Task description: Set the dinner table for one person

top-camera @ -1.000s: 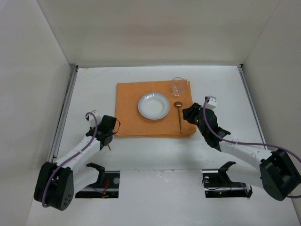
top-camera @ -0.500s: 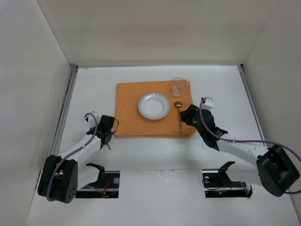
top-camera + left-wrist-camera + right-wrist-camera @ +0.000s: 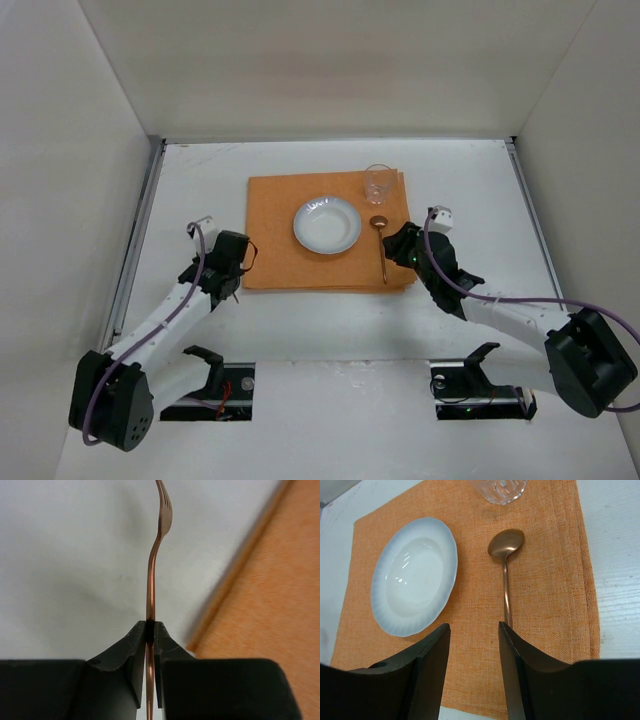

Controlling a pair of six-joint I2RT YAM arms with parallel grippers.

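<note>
Left jaws with fork point(image 3: 151, 580), now nearer orange placemat point(image 3: 275, 215)

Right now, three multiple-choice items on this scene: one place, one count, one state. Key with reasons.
1. Where does the spoon lie?
A. On the placemat, to the right of the plate
B. Under the plate
C. Inside the plate

2. How many things rest on the placemat?
A. One
B. Two
C. Three

3. What state is the left gripper in?
A. Open and empty
B. Shut on the fork
C. Shut on the spoon

Key:
1 A: the right wrist view shows it flat on the orange cloth beside the plate.
2 C: plate, spoon and glass all sit on it.
3 B: the left wrist view shows the fingers pinching the fork's handle.
</note>
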